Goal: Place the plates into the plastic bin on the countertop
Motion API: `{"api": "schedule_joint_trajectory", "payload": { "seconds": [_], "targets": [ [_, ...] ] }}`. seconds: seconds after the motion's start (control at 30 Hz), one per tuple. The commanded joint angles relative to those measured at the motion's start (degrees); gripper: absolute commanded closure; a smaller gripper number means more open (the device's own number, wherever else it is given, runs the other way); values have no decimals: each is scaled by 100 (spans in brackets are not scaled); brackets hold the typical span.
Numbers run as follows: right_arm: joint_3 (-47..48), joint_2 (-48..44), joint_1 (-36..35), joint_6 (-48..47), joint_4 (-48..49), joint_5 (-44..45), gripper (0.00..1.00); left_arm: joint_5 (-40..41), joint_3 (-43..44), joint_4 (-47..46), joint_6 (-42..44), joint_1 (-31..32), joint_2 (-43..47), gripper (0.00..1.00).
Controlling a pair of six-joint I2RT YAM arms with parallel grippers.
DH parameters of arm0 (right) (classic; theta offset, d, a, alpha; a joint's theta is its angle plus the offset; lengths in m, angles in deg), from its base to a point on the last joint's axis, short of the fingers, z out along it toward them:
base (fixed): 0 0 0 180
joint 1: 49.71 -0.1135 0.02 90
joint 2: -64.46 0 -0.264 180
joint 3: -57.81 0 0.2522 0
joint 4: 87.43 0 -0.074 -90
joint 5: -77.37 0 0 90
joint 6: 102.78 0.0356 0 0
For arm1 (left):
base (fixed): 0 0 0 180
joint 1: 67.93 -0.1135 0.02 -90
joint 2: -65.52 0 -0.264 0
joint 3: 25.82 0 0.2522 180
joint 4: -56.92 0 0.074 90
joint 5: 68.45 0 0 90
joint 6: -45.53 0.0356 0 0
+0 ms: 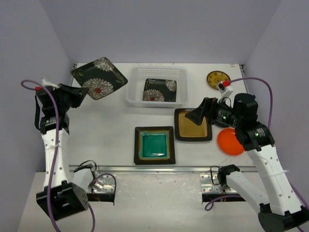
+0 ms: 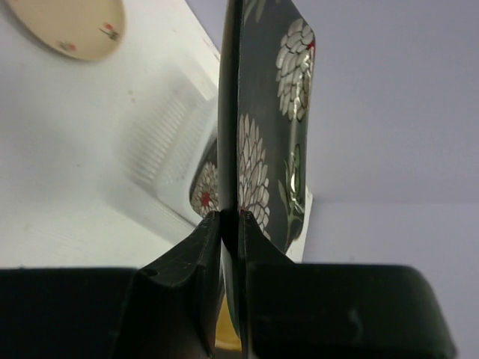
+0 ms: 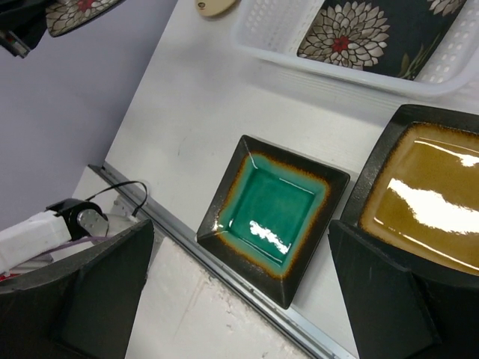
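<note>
My left gripper [image 1: 83, 93] [image 2: 230, 217] is shut on the edge of a black floral square plate [image 1: 99, 77] [image 2: 273, 134], held tilted above the countertop's [image 1: 111, 125] far left, left of the plastic bin [image 1: 133, 99]. A second floral plate [image 1: 160, 90] [image 3: 352, 34] lies inside the bin [image 3: 262, 37]. My right gripper [image 1: 195, 116] [image 3: 243, 288] hangs open over the amber-centred plate [image 1: 193, 124] [image 3: 426, 202], nothing between its fingers. The teal-centred plate [image 1: 154, 145] [image 3: 277, 213] sits near the front edge. A cream round plate [image 2: 75, 26] [image 3: 213, 6] lies under the held plate.
An orange round plate [image 1: 230, 141] lies at the right edge, partly under my right arm. A patterned yellow round plate [image 1: 217, 79] sits at the far right corner. The metal front edge [image 1: 159, 169] [image 3: 224, 262] runs below the teal-centred plate. Purple walls enclose three sides.
</note>
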Motion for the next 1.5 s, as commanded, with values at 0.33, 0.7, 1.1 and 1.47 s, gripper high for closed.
{"api": "schedule_joint_trajectory", "payload": {
  "seconds": [0.33,0.7,1.1,1.47],
  "targets": [
    [439,243,33,-86,-406,772,1,-1443,2312,-2348,698,1951,-3500,100],
    [497,204,39,116,-569,703,1,-1872,3768,-1897,1497,2438,-5479,100],
    [375,177,39,29,-694,711,1,-768,3776,-1836,1616,3147,-6302,100],
    [445,204,39,-68,-794,605,1,726,3340,-1397,1499,3368,-5917,37]
  ]
}}
